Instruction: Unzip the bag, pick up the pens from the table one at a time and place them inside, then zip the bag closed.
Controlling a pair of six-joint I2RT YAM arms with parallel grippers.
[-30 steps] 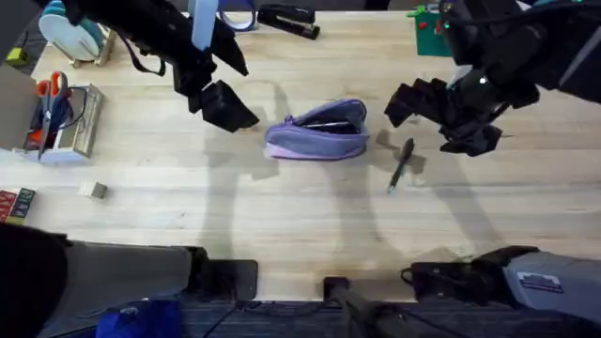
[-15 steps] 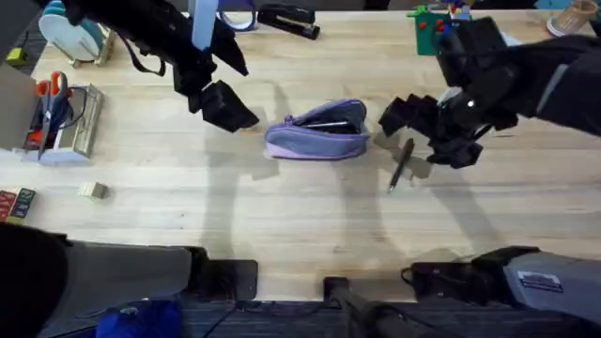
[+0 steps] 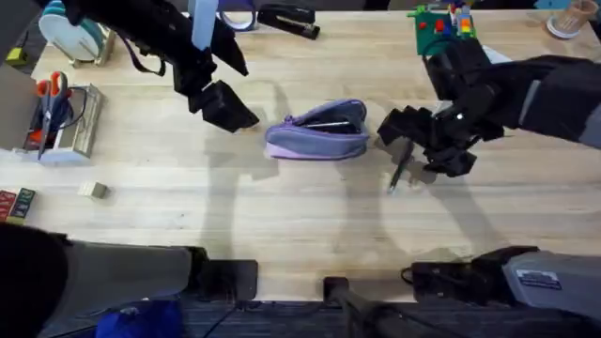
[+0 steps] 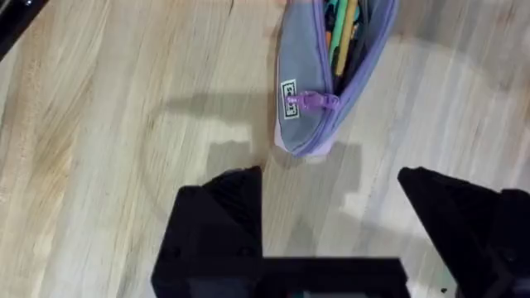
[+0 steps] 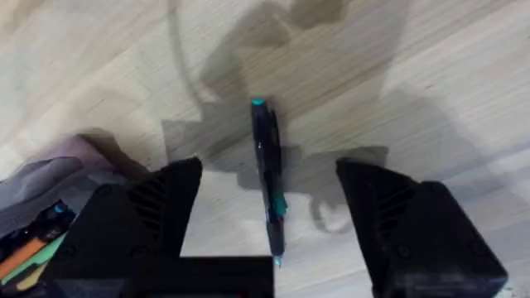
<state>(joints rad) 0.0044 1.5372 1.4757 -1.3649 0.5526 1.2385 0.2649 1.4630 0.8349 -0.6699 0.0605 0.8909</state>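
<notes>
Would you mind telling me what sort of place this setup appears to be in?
Probably a desk-style robot workbench: a wooden table carrying office supplies, such as a stapler, scissors in a holder, and a purple pencil pouch with a pen beside it.

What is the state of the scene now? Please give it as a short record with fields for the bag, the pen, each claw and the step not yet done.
bag: lavender bag lies on the table, zipper open, pens visible inside
pen: one dark pen lies flat on the table, on the bag's right-arm side, apart from it
right claw: right claw open, one finger on each side of the pen, not closed on it
left claw: left claw open, near the bag's zipper-pull end, holding nothing
not yet done: pen in the bag, bag zipped
</notes>
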